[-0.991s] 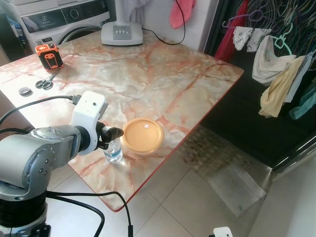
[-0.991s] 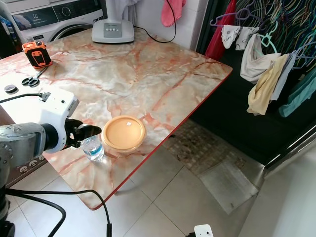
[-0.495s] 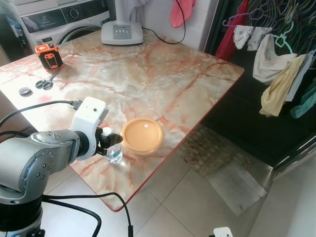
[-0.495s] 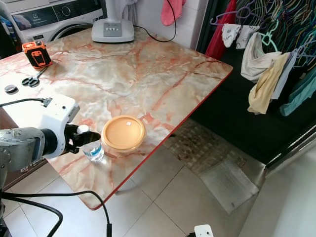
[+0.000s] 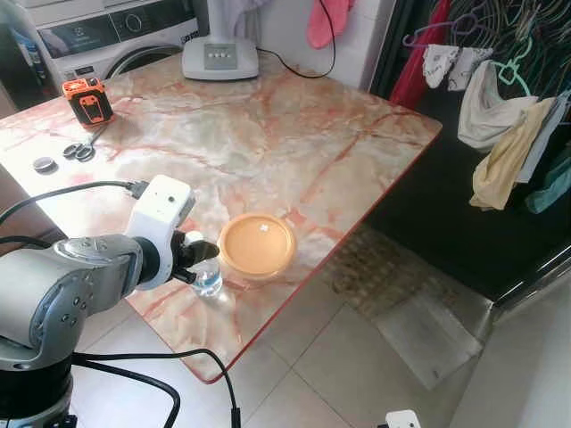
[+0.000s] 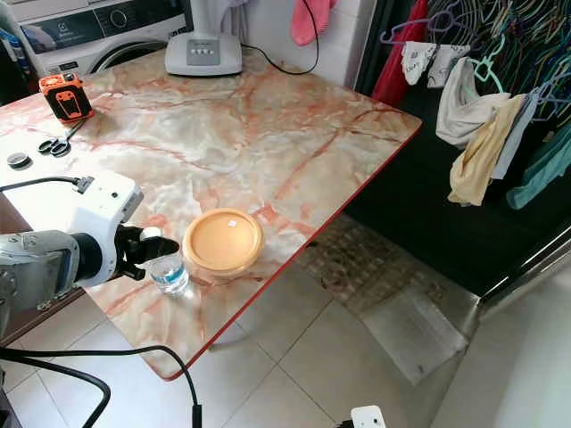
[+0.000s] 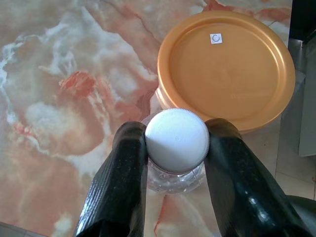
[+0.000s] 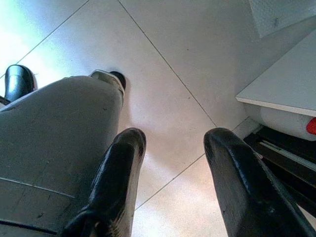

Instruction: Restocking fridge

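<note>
The left pincer [image 7: 176, 148] had closed from above onto the white cap of the water bottle [image 7: 176, 140], standing on the table [image 5: 268, 134] beside the orange-lidded container [image 5: 258, 245], ready to lift for restocking.

I'm looking at my left arm [image 5: 62, 290], a rounded silver-grey metal shell ending in a boxy white wrist housing [image 5: 161, 209] with small dark screw holes. A thin black cable [image 5: 62, 192] is plugging into that housing at about 10 o'clock; thicker black cables [image 5: 169, 357] are trailing below. Both grippers' glossy black fingers [image 7: 126, 182] are tapering, rounded and faintly speckled.
</note>
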You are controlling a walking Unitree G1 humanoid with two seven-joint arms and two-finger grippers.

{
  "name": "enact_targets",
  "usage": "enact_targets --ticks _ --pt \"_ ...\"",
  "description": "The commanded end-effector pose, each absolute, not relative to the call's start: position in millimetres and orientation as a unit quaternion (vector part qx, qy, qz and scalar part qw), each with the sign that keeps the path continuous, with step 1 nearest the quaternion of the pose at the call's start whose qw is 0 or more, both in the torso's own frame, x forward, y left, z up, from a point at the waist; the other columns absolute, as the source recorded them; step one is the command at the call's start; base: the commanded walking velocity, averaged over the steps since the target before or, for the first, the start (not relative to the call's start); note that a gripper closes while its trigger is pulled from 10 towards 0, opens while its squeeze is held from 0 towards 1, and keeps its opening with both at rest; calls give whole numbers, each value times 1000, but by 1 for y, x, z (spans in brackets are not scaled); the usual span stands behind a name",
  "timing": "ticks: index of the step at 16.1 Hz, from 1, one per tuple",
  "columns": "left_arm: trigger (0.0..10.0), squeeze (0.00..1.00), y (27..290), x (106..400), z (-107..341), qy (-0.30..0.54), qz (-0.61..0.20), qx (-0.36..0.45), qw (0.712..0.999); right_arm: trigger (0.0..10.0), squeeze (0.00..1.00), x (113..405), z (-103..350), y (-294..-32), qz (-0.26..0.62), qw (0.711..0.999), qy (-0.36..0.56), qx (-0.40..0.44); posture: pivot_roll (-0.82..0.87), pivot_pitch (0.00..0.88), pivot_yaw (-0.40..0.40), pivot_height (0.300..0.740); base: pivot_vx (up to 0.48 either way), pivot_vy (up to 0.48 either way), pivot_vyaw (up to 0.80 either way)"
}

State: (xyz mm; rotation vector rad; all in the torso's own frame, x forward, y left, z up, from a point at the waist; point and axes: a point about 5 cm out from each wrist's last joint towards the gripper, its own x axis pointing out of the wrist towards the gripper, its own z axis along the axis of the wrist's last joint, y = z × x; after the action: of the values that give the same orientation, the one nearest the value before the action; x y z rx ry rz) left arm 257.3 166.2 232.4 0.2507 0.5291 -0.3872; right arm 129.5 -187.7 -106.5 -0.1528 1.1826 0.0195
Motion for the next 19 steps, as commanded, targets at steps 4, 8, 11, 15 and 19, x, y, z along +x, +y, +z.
enact_targets --ticks 4,8,11,15,19 --pt "0 0 167 254 229 269 -189 133 935 10000 0 123 -108 -190 9 821 567 -73 200 84 -70 740 0 0 0" --pt "0 0 172 257 234 256 -155 134 945 10000 0 124 -108 -190 11 821 567 -74 198 83 -72 740 0 0 0" --pt "0 0 173 259 243 234 -140 132 953 10000 0 124 -108 -190 12 820 567 -75 197 83 -74 740 0 0 0" --pt "0 0 175 265 257 168 -106 127 972 10000 0 124 -108 -191 14 820 567 -76 192 78 -84 740 0 0 0" --pt "10000 0 199 273 273 93 7 141 986 10000 0 123 -108 -192 17 819 567 -80 188 61 -97 740 0 0 0"
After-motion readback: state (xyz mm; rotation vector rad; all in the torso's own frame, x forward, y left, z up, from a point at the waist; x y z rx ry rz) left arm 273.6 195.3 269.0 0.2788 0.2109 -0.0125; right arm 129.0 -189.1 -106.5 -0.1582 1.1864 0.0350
